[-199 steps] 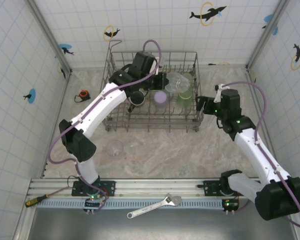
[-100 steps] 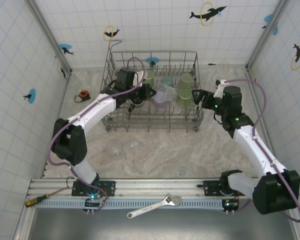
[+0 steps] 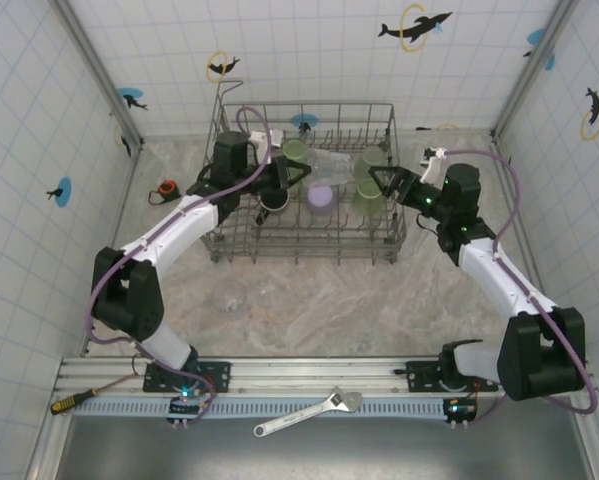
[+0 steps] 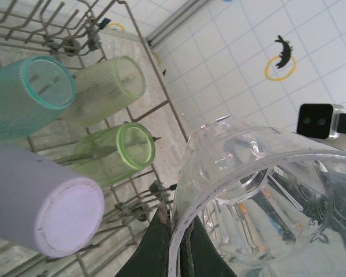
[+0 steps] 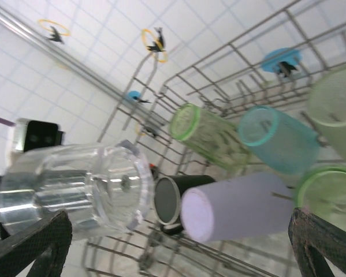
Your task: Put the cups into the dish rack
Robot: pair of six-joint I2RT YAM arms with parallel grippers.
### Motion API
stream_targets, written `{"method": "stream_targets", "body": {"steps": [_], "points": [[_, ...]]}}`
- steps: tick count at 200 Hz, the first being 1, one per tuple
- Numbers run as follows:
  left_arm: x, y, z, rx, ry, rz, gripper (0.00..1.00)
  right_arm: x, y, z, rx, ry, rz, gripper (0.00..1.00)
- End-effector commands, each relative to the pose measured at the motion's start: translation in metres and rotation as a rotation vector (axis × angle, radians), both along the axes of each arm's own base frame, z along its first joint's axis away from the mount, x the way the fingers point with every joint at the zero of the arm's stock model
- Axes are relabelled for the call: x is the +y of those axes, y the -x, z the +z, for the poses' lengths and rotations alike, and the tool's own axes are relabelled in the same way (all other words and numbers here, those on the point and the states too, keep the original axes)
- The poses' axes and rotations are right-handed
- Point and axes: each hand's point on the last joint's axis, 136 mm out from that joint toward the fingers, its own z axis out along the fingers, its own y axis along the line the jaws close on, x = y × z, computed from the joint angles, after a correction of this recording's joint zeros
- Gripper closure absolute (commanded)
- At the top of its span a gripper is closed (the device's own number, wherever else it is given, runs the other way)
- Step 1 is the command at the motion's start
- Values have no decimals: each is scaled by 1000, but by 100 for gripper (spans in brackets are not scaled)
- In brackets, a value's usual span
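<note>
Clear cup [image 4: 259,196] hangs over the dish rack [image 3: 309,105], pinched at its rim by the left jaws (right jaws are spread wide). Tip it gently between free tines.

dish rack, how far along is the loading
Done: a lavender cup, a black cup, a teal cup and green cups already lie in the dish rack. In hand: the left gripper is shut on a clear cup held over the rack; the right gripper hangs open beside it. Left: at least one more clear tumbler sits on the table in front of the rack.
</note>
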Motion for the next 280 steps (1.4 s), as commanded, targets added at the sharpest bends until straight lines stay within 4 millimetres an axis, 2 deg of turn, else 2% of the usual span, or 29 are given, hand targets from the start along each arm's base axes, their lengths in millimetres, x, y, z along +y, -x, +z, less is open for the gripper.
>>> {"method": "stream_targets", "body": {"steps": [1, 21, 24, 32, 59, 98, 136, 213, 241, 280], "points": [[1, 13, 25, -52, 85, -49, 100, 15, 7, 21, -49, -125, 111, 0], [1, 17, 31, -76, 114, -60, 100, 22, 9, 25, -54, -154, 151, 0], [10, 9, 31, -79, 114, -35, 100, 23, 9, 25, -55, -153, 155, 0], [11, 7, 33, -81, 120, -39, 100, 26, 10, 25, -55, -153, 167, 0], [7, 7, 39, -94, 149, -67, 100, 38, 13, 27, -49, -184, 220, 0], [4, 6, 37, -82, 198, -103, 100, 52, 19, 37, -51, -287, 285, 0], [1, 6, 35, -67, 220, -128, 100, 66, 16, 42, -59, -297, 326, 0], [0, 14, 29, -31, 249, -167, 100, 83, 24, 62, -113, -380, 388, 0], [0, 17, 31, -26, 260, -173, 100, 87, 28, 76, -145, -416, 413, 0], [-1, 19, 36, -27, 289, -187, 100, 92, 29, 84, -157, -446, 431, 0]]}}
